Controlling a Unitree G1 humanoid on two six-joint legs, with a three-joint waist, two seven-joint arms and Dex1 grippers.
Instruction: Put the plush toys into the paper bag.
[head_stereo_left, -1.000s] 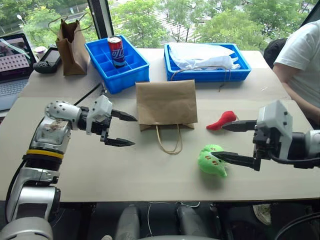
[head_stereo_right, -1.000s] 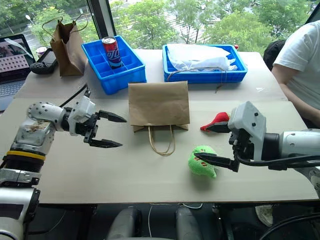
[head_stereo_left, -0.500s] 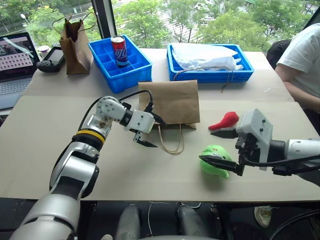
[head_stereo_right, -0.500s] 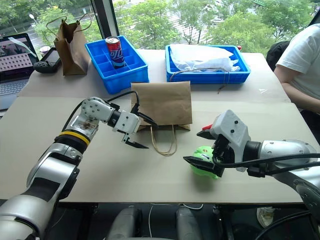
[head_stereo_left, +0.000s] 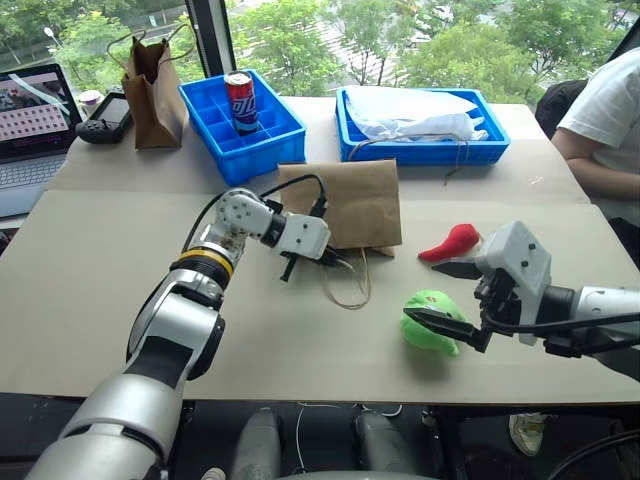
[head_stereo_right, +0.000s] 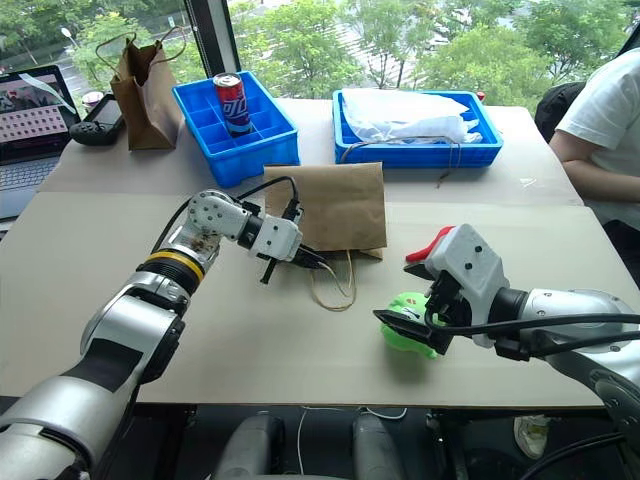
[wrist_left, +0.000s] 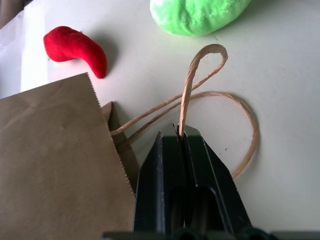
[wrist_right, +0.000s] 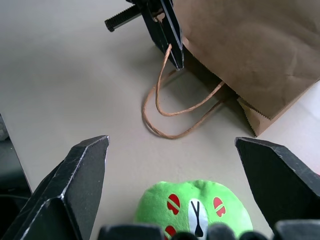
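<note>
Left gripper (wrist_left: 181, 134) clenched on one handle loop (wrist_left: 192, 80) of the paper bag (head_stereo_left: 345, 203), which lies flat mid-table with its mouth toward the robot. Right gripper (head_stereo_left: 449, 294) spread wide, straddling the green plush (head_stereo_left: 430, 320) without touching. Red chili plush (head_stereo_left: 449, 241) lies just beside the bag.

Risk: thin twisted handle may slip or tear when lifted; bag mouth may stay collapsed.

left arm (head_stereo_left: 180, 320): silver shell — yellow and black band, black cable
fingers (wrist_right: 75, 175): black, wedge-shaped
right wrist (head_stereo_left: 520, 265): pale grey block
</note>
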